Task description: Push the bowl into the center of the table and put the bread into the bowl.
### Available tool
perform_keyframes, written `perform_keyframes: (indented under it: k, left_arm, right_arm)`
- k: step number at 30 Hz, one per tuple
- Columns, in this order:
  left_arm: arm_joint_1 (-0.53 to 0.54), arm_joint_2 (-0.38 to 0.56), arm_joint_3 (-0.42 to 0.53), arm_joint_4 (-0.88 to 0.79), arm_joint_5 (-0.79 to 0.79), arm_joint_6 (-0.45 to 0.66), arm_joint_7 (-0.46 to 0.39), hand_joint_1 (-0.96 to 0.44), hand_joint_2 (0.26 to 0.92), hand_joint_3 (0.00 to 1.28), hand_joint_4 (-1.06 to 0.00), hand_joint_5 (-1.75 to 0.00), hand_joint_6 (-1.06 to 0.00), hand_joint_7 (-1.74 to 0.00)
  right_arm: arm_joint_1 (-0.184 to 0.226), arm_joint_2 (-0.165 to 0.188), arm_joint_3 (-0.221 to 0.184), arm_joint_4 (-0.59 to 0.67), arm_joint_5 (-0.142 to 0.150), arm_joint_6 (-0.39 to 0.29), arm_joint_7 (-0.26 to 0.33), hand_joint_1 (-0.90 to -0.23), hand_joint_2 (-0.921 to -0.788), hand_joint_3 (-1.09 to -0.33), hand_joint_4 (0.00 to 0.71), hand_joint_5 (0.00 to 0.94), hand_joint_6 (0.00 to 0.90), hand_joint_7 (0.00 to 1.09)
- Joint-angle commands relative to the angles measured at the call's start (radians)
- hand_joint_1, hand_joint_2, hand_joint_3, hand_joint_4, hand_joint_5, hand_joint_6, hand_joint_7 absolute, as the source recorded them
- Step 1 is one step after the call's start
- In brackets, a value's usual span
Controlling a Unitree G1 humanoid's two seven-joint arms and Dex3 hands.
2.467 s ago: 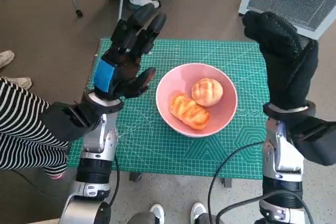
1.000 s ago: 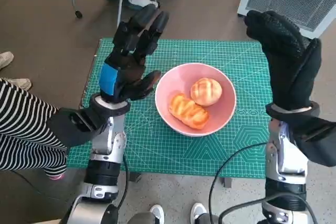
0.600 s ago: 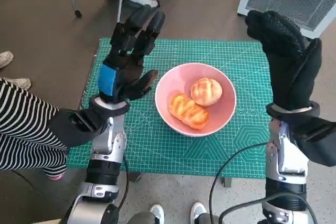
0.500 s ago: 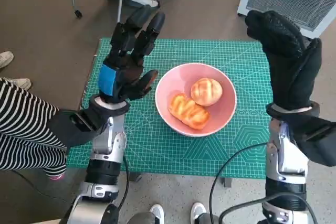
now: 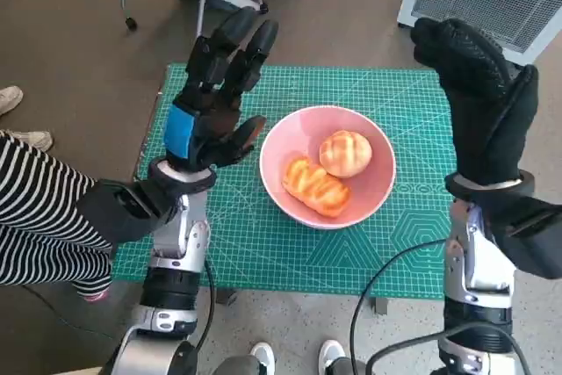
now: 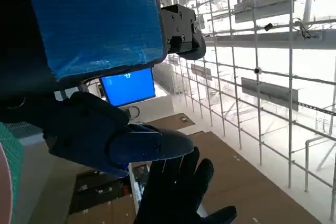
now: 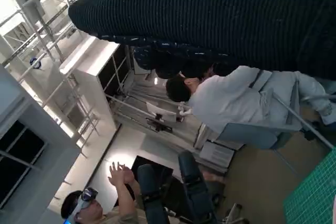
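Bowl (image 5: 327, 166) mid-table, holding both breads (image 5: 329, 172) | left hand (image 5: 215, 94) raised, fingers spread, empty | right hand (image 5: 479, 98) likewise

At frame left, my left hand (image 5: 211, 103) is black plastic, blue tape across its back. At right, my right hand (image 5: 481, 98) wears a black knitted glove. Both forearms are pale grey, black cables looping beside the right one.

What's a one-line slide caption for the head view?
Both hands, left and right, raised open beside the pink bowl holding two bread pieces mid-mat.
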Motion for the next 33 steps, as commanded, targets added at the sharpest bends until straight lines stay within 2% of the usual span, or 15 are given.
perform_keyframes:
  k: [1, 33]
  left_arm:
    - [-0.011, 0.004, 0.000, -0.007, -0.001, -0.007, -0.003, -0.61, 0.921, 0.36, -0.19, -0.01, 0.00, -0.56]
    - [-0.018, 0.011, -0.007, -0.028, 0.004, 0.042, 0.005, -0.61, 0.921, 0.34, -0.19, -0.01, 0.00, -0.57]
  right_arm:
    - [0.018, 0.003, 0.001, 0.021, -0.009, -0.001, -0.007, -0.721, -0.921, -0.690, 0.180, 0.000, 0.029, 0.55]
    - [0.012, 0.010, 0.001, 0.044, 0.017, -0.006, 0.002, -0.722, -0.921, -0.690, 0.177, 0.000, 0.040, 0.56]
